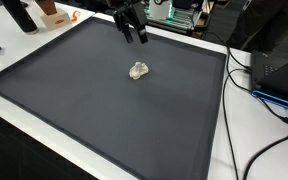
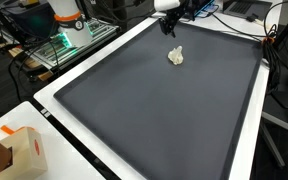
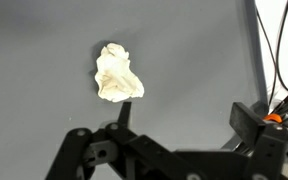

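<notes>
My gripper (image 3: 184, 118) hung with its jaws spread wide and nothing between them. One finger (image 3: 124, 110) rose in the lower middle of the wrist view, its tip just under the crumpled paper wad (image 3: 117, 75). It seemed clear of the wad, though that angle made contact hard to rule out. I judged the grasp not yet begun: the approach was not yet lined up, and coming down on the wad and closing on it were both left.

The wad sat upper left of centre in the wrist view. In both exterior views it lay near the top middle of the frame on the dark mat (image 1: 74, 110), just below the gripper. Its long axis ran roughly top to bottom in the wrist view, leaning slightly, with the narrower end uppermost. Cables (image 1: 254, 90) trailed along the right edge of an exterior view.
</notes>
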Controlling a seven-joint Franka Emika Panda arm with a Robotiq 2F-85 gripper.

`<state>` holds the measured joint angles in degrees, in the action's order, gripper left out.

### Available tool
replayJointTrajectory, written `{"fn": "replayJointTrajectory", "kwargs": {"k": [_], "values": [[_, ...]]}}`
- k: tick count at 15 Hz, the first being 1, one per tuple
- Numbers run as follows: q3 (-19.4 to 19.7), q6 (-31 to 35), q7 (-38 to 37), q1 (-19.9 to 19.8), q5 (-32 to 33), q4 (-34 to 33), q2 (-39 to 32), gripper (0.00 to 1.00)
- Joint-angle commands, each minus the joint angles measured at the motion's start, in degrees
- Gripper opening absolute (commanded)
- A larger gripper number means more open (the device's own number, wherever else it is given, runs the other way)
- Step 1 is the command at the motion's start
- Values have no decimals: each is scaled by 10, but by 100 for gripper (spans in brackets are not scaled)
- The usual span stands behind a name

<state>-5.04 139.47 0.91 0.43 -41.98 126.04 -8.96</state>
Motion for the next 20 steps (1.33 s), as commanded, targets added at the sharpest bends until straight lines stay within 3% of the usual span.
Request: {"fn": "replayJointTrajectory", "kwargs": {"k": [1, 8, 20], "values": [[8, -1, 39, -16, -91, 34, 12, 100], [41, -55, 33, -36, -168, 63, -3, 100], [88, -158, -49, -57, -158, 30, -85, 100]]}}
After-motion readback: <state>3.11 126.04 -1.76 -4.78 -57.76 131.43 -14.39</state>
